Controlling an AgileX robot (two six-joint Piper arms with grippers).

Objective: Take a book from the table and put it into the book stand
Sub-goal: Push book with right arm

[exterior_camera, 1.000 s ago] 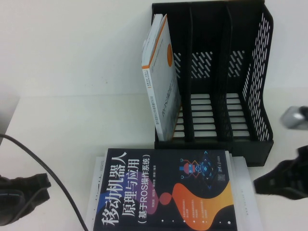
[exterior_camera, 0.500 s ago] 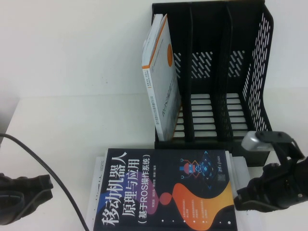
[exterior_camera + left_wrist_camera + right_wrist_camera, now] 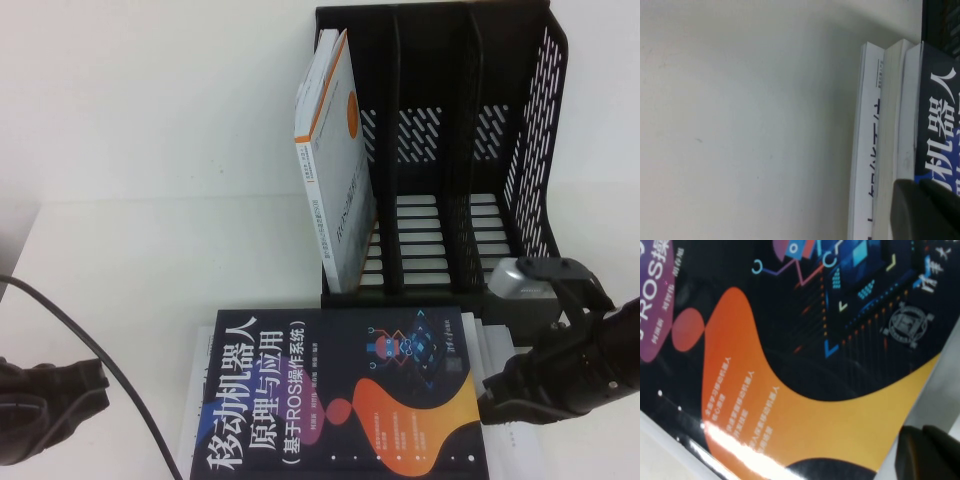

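Note:
The black-navy book (image 3: 340,395) with the white Chinese title lies flat on top of a stack at the front of the white table (image 3: 150,250). It also shows in the left wrist view (image 3: 937,125) and the right wrist view (image 3: 790,340). The black book stand (image 3: 450,150) stands just behind it, and its middle and right slots hold nothing. My right gripper (image 3: 497,402) is shut and sits against the book's right edge; it shows in its own view (image 3: 920,432) low beside the cover's corner. My left gripper (image 3: 70,390) is shut, left of the stack, near the book's left edge in its own view (image 3: 920,186).
A white book with an orange circle (image 3: 335,170) leans upright in the stand's left slot. Other white books (image 3: 200,380) lie under the dark book, their edges showing in the left wrist view (image 3: 870,150). A black cable (image 3: 100,340) crosses the front left.
My right gripper moved in from the right to the book's right edge. The book shifted slightly left. My left gripper barely moved.

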